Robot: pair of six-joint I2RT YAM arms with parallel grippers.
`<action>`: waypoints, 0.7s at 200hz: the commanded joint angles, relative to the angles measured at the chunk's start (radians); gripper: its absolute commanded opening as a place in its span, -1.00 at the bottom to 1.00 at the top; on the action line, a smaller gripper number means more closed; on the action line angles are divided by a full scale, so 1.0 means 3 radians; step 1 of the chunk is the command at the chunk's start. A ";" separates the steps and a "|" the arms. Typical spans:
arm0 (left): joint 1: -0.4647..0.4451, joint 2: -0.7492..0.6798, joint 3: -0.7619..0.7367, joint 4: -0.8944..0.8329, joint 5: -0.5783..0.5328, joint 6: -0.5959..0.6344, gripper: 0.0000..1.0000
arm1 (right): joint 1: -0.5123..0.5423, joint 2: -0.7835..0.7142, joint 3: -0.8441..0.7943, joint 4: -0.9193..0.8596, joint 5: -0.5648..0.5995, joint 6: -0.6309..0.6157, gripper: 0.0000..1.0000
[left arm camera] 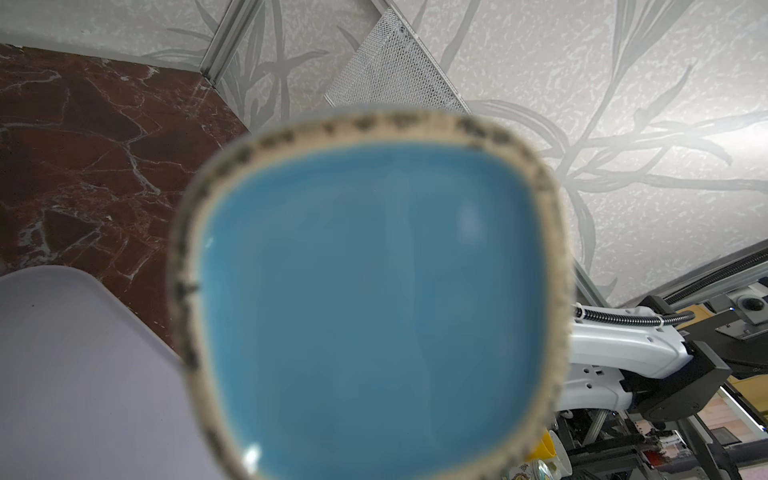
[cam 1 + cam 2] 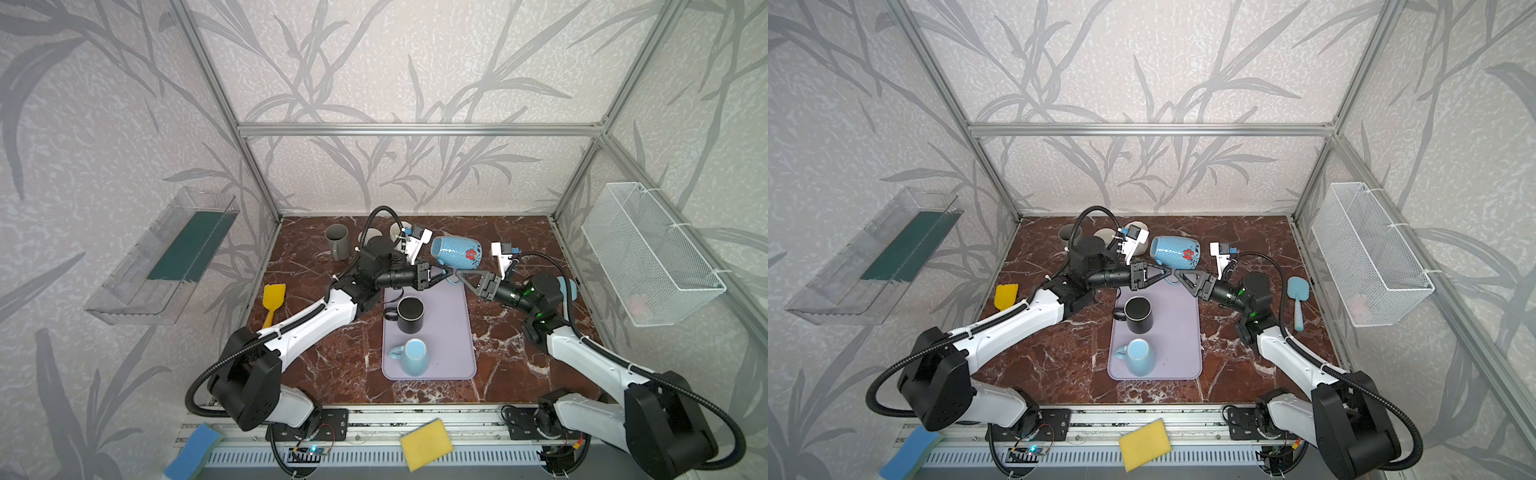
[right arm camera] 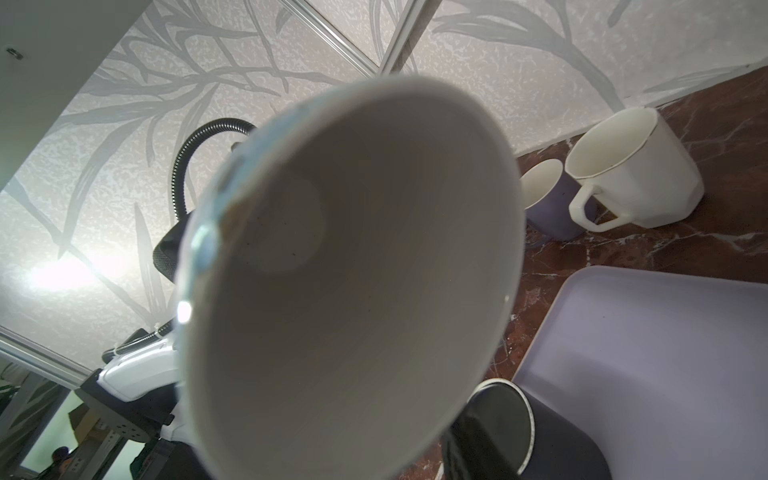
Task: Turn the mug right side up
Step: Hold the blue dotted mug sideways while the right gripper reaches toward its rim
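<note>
The blue flower mug [image 2: 455,251] is up in the air, lying on its side. It is in the middle of both top views, just over the far end of the purple tray [image 2: 449,332]. Its open top faces the right of the frame. In the right wrist view its inside is white and empty.

The left gripper [image 2: 444,273] is pinched tight on the mug's handle [image 2: 452,280]. The right gripper [image 2: 459,275] is just beside the handle, but I cannot tell if its jaws are apart or together.

On the tray stand a black mug [image 2: 410,313], open side up and empty, and a light blue mug [image 2: 413,357].

At the back of the table, in the upper left part, a gray mug [image 2: 337,245] stands open side up. A white mug [image 3: 636,166] and a purple mug [image 3: 544,199] stand there too, both empty.
</note>
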 commanded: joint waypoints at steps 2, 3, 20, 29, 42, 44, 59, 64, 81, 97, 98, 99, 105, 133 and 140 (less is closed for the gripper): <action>-0.0016 -0.0131 0.0000 0.0441 0.0130 -0.0075 -1.00 | -0.0013 0.0026 0.0076 0.0408 -0.0070 0.0153 -0.07; -0.0016 -0.0134 0.0000 0.0444 0.0130 -0.0075 -1.00 | -0.0014 0.0026 0.0075 0.0411 -0.0070 0.0159 -0.07; -0.0020 -0.0139 0.0003 0.0455 0.0136 -0.0080 -1.00 | -0.0014 0.0042 0.0070 0.0482 -0.0072 0.0203 -0.08; -0.0018 -0.0139 0.0000 0.0471 0.0144 -0.0089 -1.00 | -0.0014 0.0042 0.0070 0.0509 -0.0079 0.0228 -0.09; -0.0019 -0.0140 -0.0004 0.0496 0.0150 -0.0105 -1.00 | -0.0014 0.0047 0.0070 0.0559 -0.0084 0.0262 -0.11; -0.0020 -0.0137 -0.0005 0.0505 0.0150 -0.0108 -1.00 | -0.0014 0.0047 0.0070 0.0566 -0.0082 0.0266 -0.12; -0.0016 -0.0132 -0.0008 0.0513 0.0150 -0.0116 -1.00 | -0.0013 0.0047 0.0065 0.0617 -0.0089 0.0305 -0.16; -0.0019 -0.0131 -0.0008 0.0515 0.0147 -0.0116 -1.00 | -0.0014 0.0047 0.0060 0.0630 -0.0090 0.0316 -0.17; -0.0020 -0.0126 -0.0007 0.0523 0.0146 -0.0121 -1.00 | -0.0014 0.0047 0.0059 0.0662 -0.0095 0.0344 -0.20; -0.0019 -0.0126 -0.0011 0.0530 0.0145 -0.0126 -1.00 | -0.0014 0.0042 0.0059 0.0679 -0.0098 0.0357 -0.23; -0.0020 -0.0126 -0.0011 0.0532 0.0145 -0.0126 -1.00 | -0.0014 0.0042 0.0059 0.0682 -0.0099 0.0359 -0.23; -0.0020 -0.0126 -0.0008 0.0530 0.0145 -0.0126 -1.00 | -0.0014 0.0042 0.0059 0.0683 -0.0100 0.0359 -0.23; -0.0017 -0.0126 -0.0007 0.0528 0.0145 -0.0126 -1.00 | -0.0013 0.0038 0.0059 0.0699 -0.0100 0.0369 -0.25; -0.0016 -0.0116 -0.0010 0.0530 0.0140 -0.0126 -1.00 | -0.0014 0.0047 0.0046 0.0790 -0.0110 0.0420 -0.33; -0.0019 -0.0109 -0.0010 0.0533 0.0136 -0.0128 -1.00 | -0.0012 0.0047 0.0044 0.0810 -0.0115 0.0436 -0.34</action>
